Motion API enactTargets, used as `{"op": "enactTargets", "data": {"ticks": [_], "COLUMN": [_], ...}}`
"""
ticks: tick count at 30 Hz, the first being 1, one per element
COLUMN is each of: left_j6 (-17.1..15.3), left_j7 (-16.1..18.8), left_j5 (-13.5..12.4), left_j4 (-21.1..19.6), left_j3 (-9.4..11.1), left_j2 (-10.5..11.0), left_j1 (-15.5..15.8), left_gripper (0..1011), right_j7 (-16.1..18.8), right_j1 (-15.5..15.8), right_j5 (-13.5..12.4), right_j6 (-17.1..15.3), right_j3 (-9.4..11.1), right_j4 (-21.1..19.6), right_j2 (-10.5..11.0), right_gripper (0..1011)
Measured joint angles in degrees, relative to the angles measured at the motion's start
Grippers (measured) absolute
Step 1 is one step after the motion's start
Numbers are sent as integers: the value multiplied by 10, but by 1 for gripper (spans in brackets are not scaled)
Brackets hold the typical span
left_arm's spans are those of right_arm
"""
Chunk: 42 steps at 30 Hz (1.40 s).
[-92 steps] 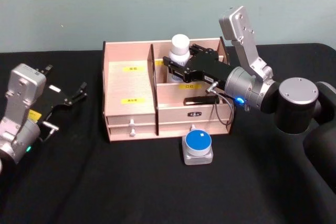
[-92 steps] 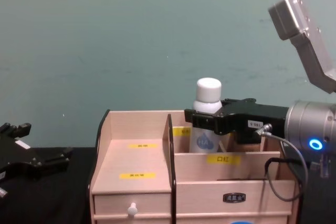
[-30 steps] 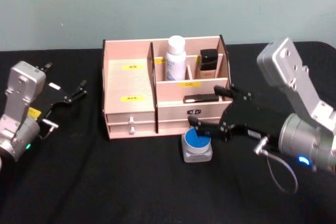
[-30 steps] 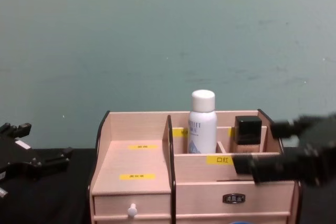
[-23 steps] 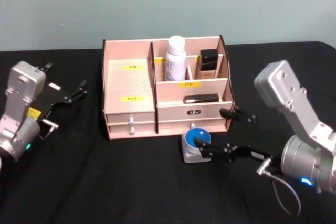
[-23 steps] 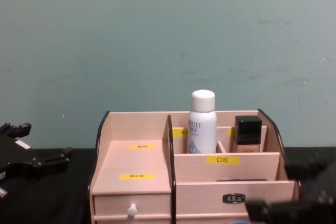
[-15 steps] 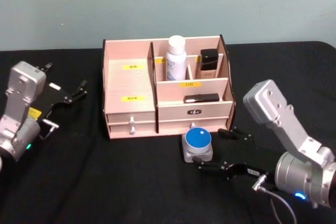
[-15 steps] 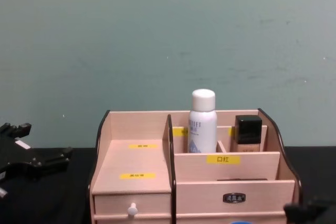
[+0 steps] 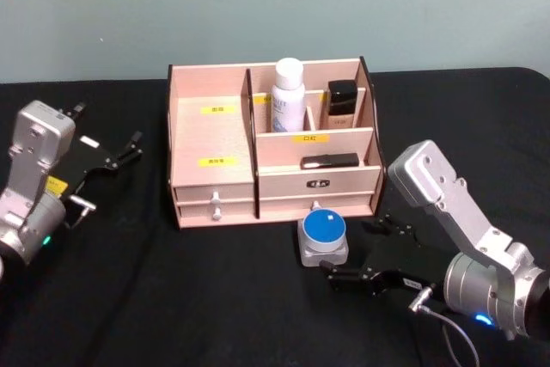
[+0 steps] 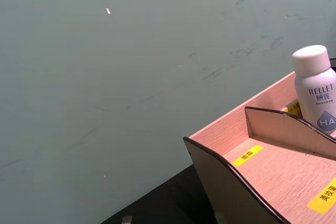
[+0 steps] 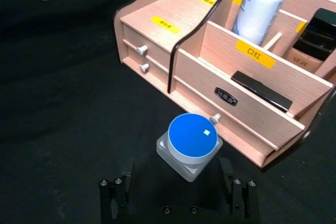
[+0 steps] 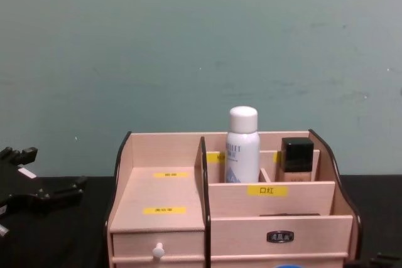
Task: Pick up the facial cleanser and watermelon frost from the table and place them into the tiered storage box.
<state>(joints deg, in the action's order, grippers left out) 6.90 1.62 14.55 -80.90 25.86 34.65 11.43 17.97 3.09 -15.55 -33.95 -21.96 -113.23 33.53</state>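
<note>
Head view: the right gripper has come down from the tiered storage box to the table in front of it. Its fingers are spread wide just beside the watermelon frost, which sits lid up. The facial cleanser stands upright in the box's back compartment. The left gripper rests wide open to the left of the box.

Left wrist view: the cleanser's base is hidden behind the box's wall.

Right wrist view: the cleanser's cap is cut off.

Chest view: the jar's lid is barely visible in front of the box.

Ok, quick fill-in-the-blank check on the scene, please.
The tall white cylindrical bottle stands in the pale wooden organiser, beside a beige bottle with a ____ cap.
The squat frosted jar on the black table has a ____ lid.
The right claw, low by the jar, is ____, not shut; the left claw idles far left.
Missing: black; blue; open.
</note>
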Motion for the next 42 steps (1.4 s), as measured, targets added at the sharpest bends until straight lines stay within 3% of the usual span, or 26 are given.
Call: {"op": "enactTargets", "data": {"ticks": [21, 42], "left_j6": [0, 0], "left_j7": [0, 0], "left_j5": [0, 0], "left_j4": [0, 0], "left_j3": [0, 0], "left_j2": [0, 0], "left_j1": [0, 0], "left_gripper": [1010, 1009], "right_j7": [23, 43], "right_j1": [-36, -60], "right_j5": [46, 63], "right_j6": [24, 45], "right_j3": [-12, -16], "right_j4": [66, 113], "right_j2": [-32, -66], "right_gripper": [1002, 1002]}}
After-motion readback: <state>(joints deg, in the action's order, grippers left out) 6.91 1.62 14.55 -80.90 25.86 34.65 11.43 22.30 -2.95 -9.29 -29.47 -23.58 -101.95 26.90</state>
